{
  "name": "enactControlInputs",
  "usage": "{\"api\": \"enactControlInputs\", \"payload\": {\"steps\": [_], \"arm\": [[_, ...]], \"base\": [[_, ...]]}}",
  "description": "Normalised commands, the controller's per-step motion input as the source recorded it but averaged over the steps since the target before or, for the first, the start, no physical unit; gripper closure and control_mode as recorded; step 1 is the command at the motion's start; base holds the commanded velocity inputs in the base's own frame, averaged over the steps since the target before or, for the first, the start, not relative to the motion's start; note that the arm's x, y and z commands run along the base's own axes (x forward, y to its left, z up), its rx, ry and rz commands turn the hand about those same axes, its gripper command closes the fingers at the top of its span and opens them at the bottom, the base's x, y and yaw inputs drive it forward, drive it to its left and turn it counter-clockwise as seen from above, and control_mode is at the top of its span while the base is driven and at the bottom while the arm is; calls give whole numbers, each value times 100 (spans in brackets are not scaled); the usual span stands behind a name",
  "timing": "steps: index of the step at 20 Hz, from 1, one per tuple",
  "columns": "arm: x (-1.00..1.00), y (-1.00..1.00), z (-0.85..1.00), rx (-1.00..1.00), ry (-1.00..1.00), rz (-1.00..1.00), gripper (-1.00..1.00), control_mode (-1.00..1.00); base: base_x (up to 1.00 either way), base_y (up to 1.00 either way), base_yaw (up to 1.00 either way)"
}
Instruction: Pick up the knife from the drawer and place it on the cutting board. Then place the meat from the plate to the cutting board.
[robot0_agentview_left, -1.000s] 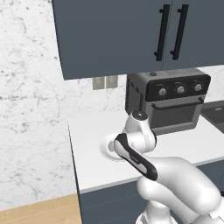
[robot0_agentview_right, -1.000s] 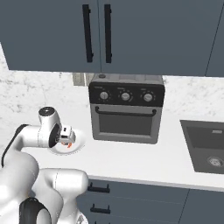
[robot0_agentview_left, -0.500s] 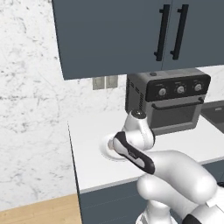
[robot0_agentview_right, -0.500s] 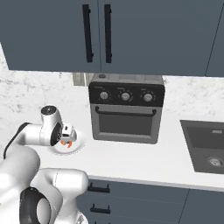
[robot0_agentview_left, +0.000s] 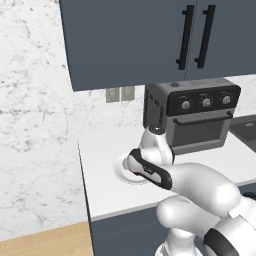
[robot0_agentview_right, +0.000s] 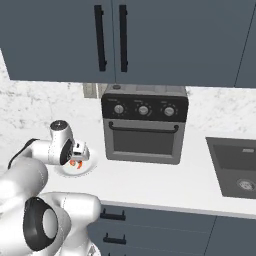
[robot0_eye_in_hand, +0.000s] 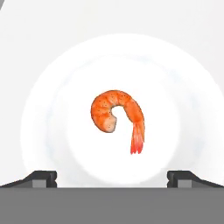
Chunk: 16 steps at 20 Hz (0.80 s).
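Above round white plate (robot0_eye_in_hand: 43, 127) on white counter (robot0_agentview_right: 165, 185): hand (robot0_eye_in_hand: 112, 177) spread, empty. Small orange-red curved meat (robot0_eye_in_hand: 117, 114) lies at plate centre. Risk: fingertips straddle off-centre, curved piece slips or skids on descent.

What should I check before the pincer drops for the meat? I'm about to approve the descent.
1. Curled orange-red meat lies on the round white plate: ok.
2. Meat lies between the two dark fingertips in the hand view: ok.
3. Pincer open, fingertips spread wider than the meat: ok.
4. Pincer above the plate, not touching the meat: ok.
5. Nothing else on the plate in the way: ok.
6. Knife already on the cutting board: cannot tell.
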Motion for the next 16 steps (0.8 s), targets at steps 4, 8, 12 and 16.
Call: {"api": "enactControlInputs", "payload": {"steps": [4,8,12,16], "arm": [[35,0,-30,0,4,0,-100,-100],[26,0,-30,0,4,0,-100,-100],[26,0,-28,0,5,0,-100,-100],[24,0,-26,0,5,0,-100,-100]], "base": [[0,0,0],[0,0,0],[0,0,0],[0,0,0]]}}
